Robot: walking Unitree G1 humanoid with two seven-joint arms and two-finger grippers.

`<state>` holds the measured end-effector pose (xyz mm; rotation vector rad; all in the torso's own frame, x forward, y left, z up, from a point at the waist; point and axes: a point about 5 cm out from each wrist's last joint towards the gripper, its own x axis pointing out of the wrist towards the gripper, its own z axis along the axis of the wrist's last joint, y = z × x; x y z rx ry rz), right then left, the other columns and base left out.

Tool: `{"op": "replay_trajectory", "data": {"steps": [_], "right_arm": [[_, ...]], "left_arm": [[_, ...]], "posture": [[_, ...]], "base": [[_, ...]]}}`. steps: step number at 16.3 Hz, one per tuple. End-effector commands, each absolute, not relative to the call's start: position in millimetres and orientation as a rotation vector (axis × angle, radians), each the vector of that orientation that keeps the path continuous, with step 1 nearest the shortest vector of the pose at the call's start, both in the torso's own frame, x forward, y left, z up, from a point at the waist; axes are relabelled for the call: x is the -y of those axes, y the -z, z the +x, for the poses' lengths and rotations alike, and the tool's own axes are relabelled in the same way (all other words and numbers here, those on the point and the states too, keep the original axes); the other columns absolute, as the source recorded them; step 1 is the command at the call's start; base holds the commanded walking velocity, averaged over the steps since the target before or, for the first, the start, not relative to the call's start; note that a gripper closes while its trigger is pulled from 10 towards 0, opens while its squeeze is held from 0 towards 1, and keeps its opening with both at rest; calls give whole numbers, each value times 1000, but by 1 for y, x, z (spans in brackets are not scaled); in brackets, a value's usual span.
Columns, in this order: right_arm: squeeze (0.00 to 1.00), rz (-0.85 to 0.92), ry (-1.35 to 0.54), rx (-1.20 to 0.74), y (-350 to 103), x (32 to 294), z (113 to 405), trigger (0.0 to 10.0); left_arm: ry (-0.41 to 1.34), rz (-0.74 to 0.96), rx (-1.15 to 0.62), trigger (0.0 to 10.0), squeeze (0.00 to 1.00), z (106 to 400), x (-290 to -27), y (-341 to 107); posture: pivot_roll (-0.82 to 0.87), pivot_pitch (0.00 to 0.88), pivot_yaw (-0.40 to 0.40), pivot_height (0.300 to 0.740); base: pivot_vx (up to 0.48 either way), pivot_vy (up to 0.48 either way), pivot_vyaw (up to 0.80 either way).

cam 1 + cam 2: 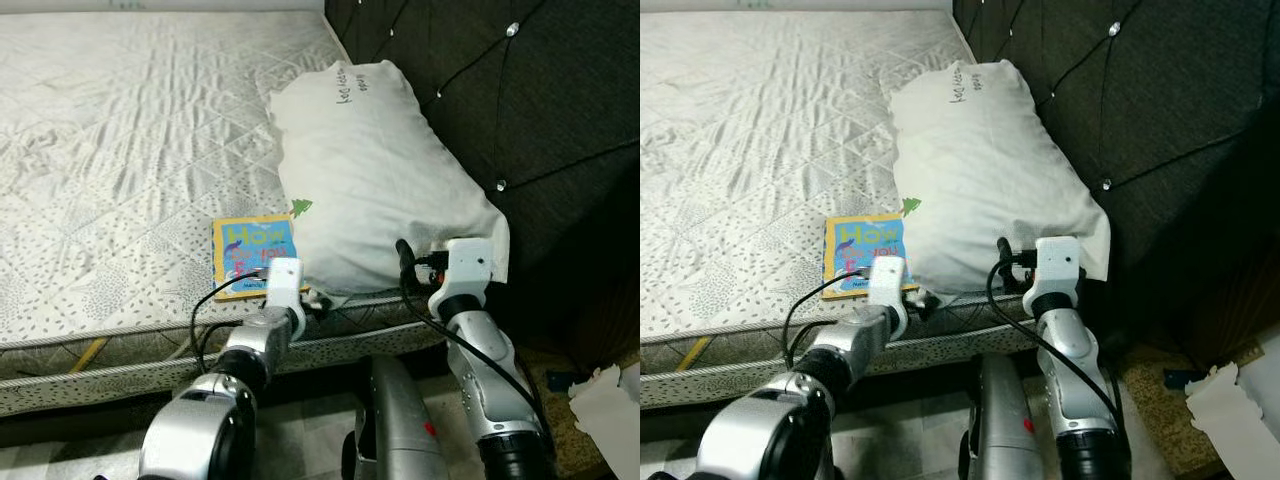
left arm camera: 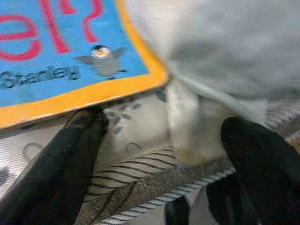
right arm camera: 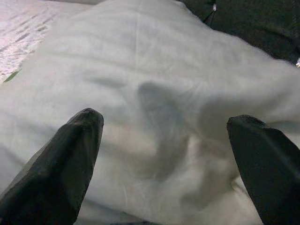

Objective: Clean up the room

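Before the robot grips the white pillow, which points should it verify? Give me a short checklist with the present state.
1. Left gripper open: ok.
2. Right gripper open: ok.
3. Soft white fabric pillow between the right fingers: ok.
4. Pillow corner between the left fingers: ok.
5. Blue picture book with orange border free of the pillow: not ok, its edge lies under it.
6. Left finger apart from the book: cannot tell.

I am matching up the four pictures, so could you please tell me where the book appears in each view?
Left eye view: book on the mattress, against the pillow's near left edge.
Right eye view: same spot, beyond the left gripper.
Left wrist view: its orange-edged corner, beyond the open fingers.
Right wrist view: not in it.
Shared landmark: the pillow.
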<state>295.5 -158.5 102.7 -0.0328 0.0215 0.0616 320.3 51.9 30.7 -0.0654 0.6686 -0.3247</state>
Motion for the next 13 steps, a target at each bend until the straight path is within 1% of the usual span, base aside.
{"op": "replay_trajectory", "data": {"steps": [1, 2, 4, 5, 7, 8, 9, 10, 12, 13], "right_arm": [[0, -28, -57, -17, -102, 156, 298, 10000], [0, -26, -56, -17, -102, 155, 299, 10000], [0, -20, -54, -13, -102, 153, 302, 10000], [0, -15, -53, -12, -102, 152, 305, 10000], [0, -8, -50, -6, -102, 150, 309, 10000], [0, -6, -51, 2, -104, 150, 312, 10000], [0, -5, -51, 6, -104, 149, 313, 10000], [0, -1, -47, 15, -106, 149, 317, 10000], [0, 2, -44, 30, -109, 148, 323, 10000], [0, 4, -43, 39, -111, 147, 326, 10000]], "left_arm": [[431, 8, -625, 10000, 1000, 316, -33, -35], [446, 35, -603, 10000, 1000, 317, -33, -38], [493, 123, -479, 10000, 1000, 322, -28, -54], [519, 157, -391, 10000, 1000, 324, -25, -67], [534, 161, -186, 10000, 1000, 326, -22, -98], [514, 146, -80, 10000, 1000, 327, -27, -113], [500, 151, -37, 10000, 1000, 326, -31, -119], [428, 173, 59, 10000, 1000, 327, -48, -132], [373, 166, 156, 10000, 1000, 325, -72, -144], [350, 205, 222, 10000, 1000, 322, -85, -150]], "posture": [[-4, 13, -30, 517], [1, 10, -25, 517], [10, 4, -19, 517], [20, 0, -17, 517], [31, 0, -15, 517], [35, 0, -15, 517], [36, 0, -14, 517], [45, 0, -12, 517], [54, 0, -10, 517], [56, 0, -9, 517]], "base": [[0, 0, 0], [0, 0, 0], [0, 0, 0], [0, 0, 0], [0, 0, 0], [0, 0, 0], [0, 0, 0], [0, 0, 0], [0, 0, 0], [0, 0, 0]]}}
